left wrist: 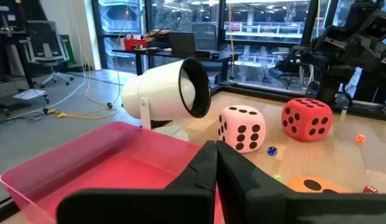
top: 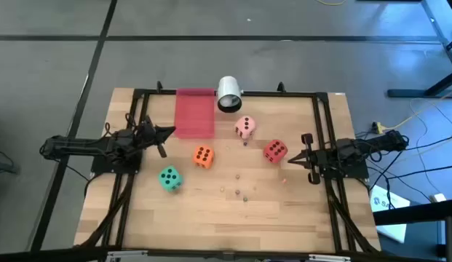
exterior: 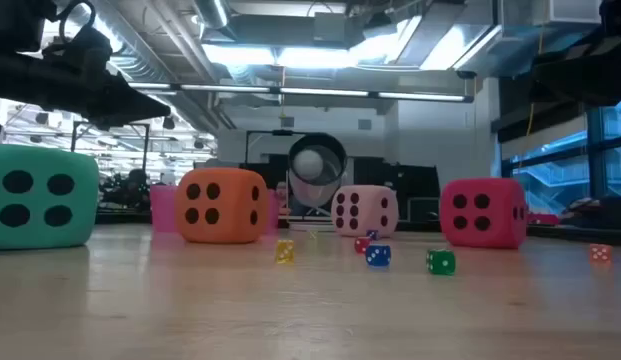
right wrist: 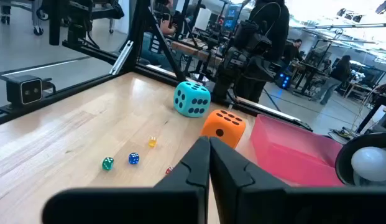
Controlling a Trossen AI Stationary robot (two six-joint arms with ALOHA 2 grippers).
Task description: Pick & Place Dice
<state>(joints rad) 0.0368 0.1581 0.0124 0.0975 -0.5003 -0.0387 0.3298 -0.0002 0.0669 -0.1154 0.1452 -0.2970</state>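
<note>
Four dice lying spread over the middle of the wooden table, all apart from one another and from both arms. Green die nearest the left side and front; orange die just beyond it toward the centre; pink die farther back, near the mouth of a white cylinder lying on its side at the rear edge; red die on the right half, close to the right arm's tip. Flat pink tray at the back, beside the cylinder. Left gripper hanging over the left part of the table, just beside the tray's near corner, fingers pressed together with nothing between them. Right gripper poised at the right side, pointing inward toward the red die without touching it, fingers likewise together and empty. Several tiny coloured dice scattered on the bare wood in front of the big ones, between centre and front. People visible standing in the room beyond the table in the right wrist view.
</note>
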